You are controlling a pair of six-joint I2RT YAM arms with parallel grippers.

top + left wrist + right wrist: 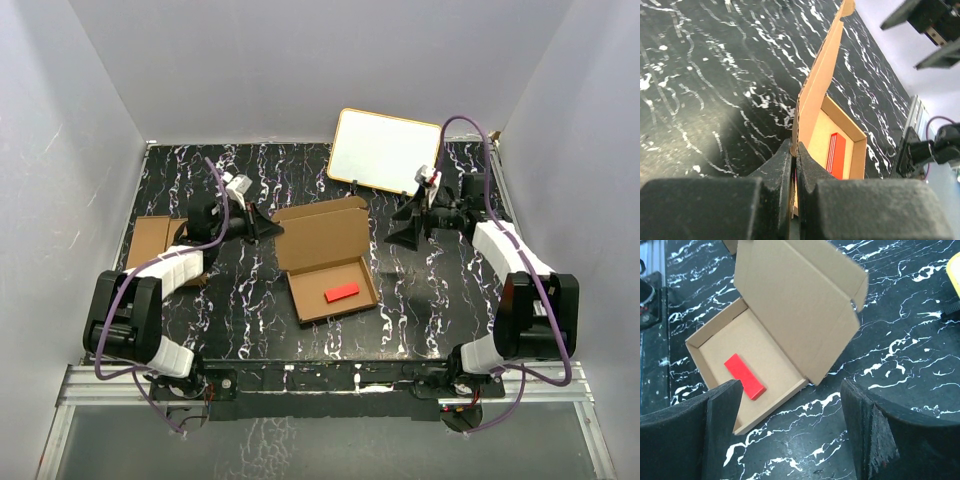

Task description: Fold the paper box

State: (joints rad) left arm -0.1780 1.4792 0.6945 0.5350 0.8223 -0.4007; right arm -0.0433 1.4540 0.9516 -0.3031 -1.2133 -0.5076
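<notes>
Under pale grey walls (300, 60) that close off three sides, a black table (240, 335) veined with white takes up the whole floor of the cell, and both arms reach out over it from the near edge. Leaning at the far side is a white board (385, 150) with a yellow rim, and far left lies some flat brown cardboard (150, 238), partly hidden by the left arm. At the middle sits the paper box (330, 262), its long axis running roughly left to right in the top view, a little skewed. Its shallow tray (755, 345) rests flat on the table, while the lid (795, 305), hinged along the far long edge, stands half raised with its tuck flap and side tabs free. The left gripper (794, 160) is pressed together on the left end of that lid, the thin cardboard edge caught between its fingers, so the left arm is the nearer one and already has contact. The right gripper (791, 385) is spread wide and holds nothing; it hovers off the right end of the box, apart from it, with the box lying to its left and slightly nearer the arm bases. A small red block (341, 292) lies inside the tray. Judging from this, the next move is to bring the right gripper in to the right end of the lid and close it there, with the lid still raised
</notes>
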